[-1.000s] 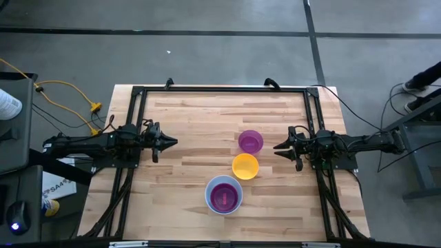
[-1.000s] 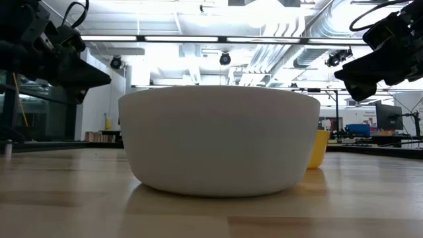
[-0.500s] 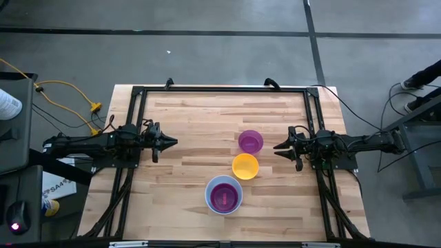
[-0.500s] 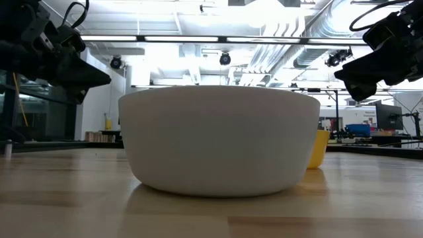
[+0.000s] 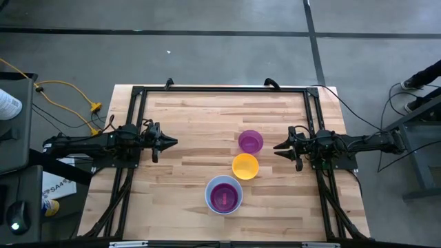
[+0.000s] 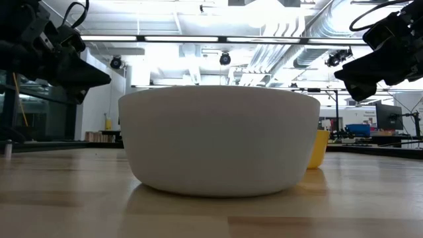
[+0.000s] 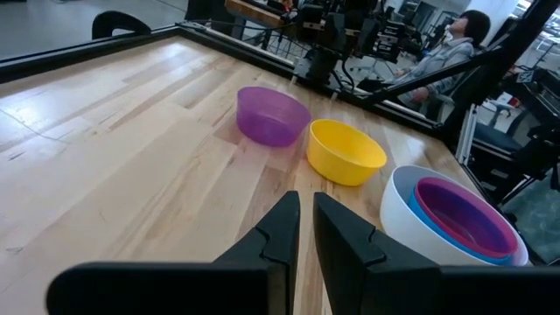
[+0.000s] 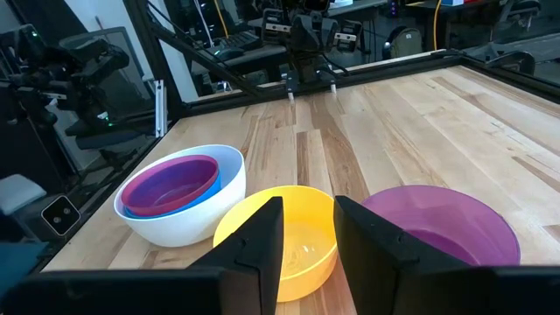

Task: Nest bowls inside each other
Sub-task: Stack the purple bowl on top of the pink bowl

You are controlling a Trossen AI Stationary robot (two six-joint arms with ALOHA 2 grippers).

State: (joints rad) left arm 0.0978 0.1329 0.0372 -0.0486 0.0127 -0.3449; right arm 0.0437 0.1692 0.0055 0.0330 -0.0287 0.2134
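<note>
Left gripper (image 5: 172, 142): hangs over the left side of the table, at 9 o'clock from the bowls, tips aimed toward the middle; its 2 fingers (image 7: 282, 229) stand a narrow slot apart with nothing between them.
Right gripper (image 5: 277, 148): hangs over the right side, at 3 o'clock from the bowls, tips aimed toward the middle; its 2 fingers (image 8: 261, 232) stand apart with a clear gap, holding nothing.
Gripper heights: in the low view both grippers hang above the table top, the left gripper (image 6: 99, 77) at the upper left, the right gripper (image 6: 347, 82) at the upper right.
Purple bowl (image 5: 251, 141): upright on the wood, alone, just at 9 o'clock from the right gripper's tips.
Yellow-orange bowl (image 5: 245, 166): upright, alone, just at 6 o'clock from the purple bowl; from above the 2 rims look close to touching, and I cannot tell whether they touch.
White bowl (image 5: 224, 195): the largest, near the front edge, at 7 o'clock from the yellow-orange bowl.
Blue bowl (image 8: 229, 179): nested inside the white bowl, its rim showing as a ring.
Dark purple bowl (image 8: 171, 185): nested inside the blue bowl, innermost of the 3.
Table (image 5: 193, 117): pale wooden planks inside a dark metal frame.
Person (image 7: 444, 54): sits in the room beyond the far edge of the table, seen in the left wrist view.
</note>
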